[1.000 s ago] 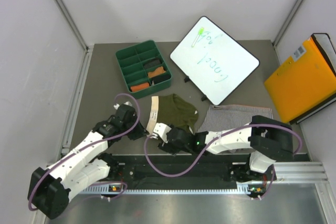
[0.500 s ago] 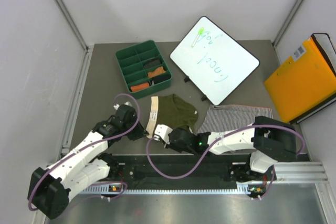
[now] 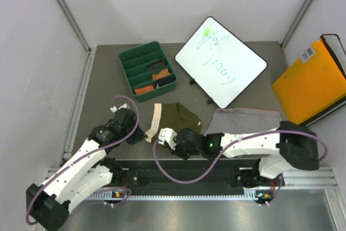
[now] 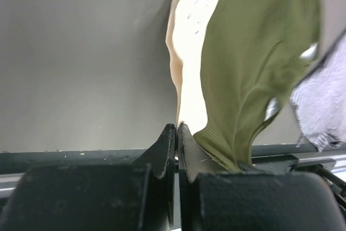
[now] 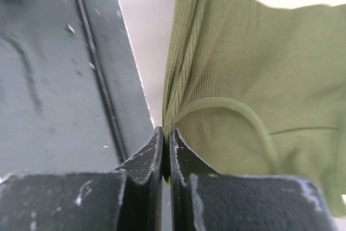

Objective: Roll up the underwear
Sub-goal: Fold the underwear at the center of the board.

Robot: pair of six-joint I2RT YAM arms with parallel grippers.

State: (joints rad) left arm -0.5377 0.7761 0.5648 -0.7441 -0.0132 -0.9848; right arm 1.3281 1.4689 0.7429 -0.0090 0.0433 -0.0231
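Pinching olive underwear [image 3: 181, 117], left hand [image 4: 177, 128] and right hand [image 5: 166, 131], striped underwear [image 3: 248, 117] partly hidden

Striped underwear [image 3: 244, 119] part hidden by right arm [image 3: 254, 143]; whiteboard [image 3: 221, 60] txt illegible.

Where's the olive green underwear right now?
In the top view, the olive underwear lies centre-left near the table front edge, gripped by the left claw and right claw, striped underwear on its right, green tray behind.

Even, bright overhead light, soft shadows; wrist views blurred up close, cream waistband [image 4: 192, 36] overexposed.
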